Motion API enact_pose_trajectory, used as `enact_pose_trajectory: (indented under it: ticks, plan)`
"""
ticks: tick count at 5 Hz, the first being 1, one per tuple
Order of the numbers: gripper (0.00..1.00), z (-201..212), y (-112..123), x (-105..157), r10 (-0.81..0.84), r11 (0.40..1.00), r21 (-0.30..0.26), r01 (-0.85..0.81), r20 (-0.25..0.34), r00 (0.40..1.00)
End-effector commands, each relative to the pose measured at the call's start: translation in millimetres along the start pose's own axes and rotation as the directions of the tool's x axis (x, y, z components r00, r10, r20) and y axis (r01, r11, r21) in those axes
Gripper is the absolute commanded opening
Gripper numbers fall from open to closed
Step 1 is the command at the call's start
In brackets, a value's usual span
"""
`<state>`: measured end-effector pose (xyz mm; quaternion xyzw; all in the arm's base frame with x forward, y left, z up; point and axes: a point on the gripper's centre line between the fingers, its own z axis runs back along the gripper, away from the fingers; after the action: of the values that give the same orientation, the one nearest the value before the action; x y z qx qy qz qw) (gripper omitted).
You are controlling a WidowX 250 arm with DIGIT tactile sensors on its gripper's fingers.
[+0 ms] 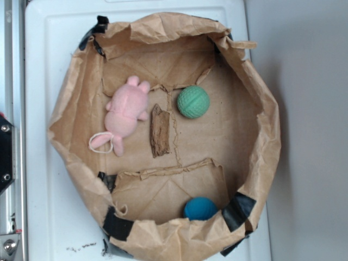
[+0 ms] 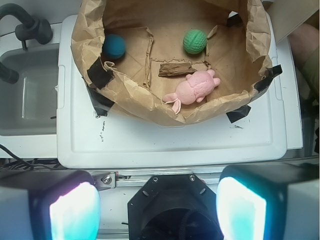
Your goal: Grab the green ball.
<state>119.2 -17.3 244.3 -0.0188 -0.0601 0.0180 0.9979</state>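
The green ball [image 1: 193, 102] lies inside the paper-bag ring [image 1: 269, 136], beside a bark strip [image 1: 160, 131] and pink plush [image 1: 126, 111]; likely light and grippy, best squeezed across its middle, while the pincer [image 2: 159, 212] waits wide open above the counter [image 2: 170, 145]

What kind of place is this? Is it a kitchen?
Probably a toy kitchen set up for robot practice. A small sink with a dark faucet sits beside a white counter, which holds a paper bag bin of toys. The open gripper waits above.
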Motion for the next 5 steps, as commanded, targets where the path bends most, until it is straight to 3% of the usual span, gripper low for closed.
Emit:
enact_pose_trajectory:
  ticks: [1, 4, 5]
  plan:
    - [1.0, 0.0, 0.0, 0.0, 0.0, 1.0, 0.0, 0.0, 0.0, 1.0]
    - [1.0, -43.8, -0.6, 37.2, 0.015, 0.999, 0.041, -0.018, 0.079, 0.997]
    - [1.0, -70.0, 8.9, 80.7, -0.017, 0.999, 0.035, 0.014, 0.096, 0.995]
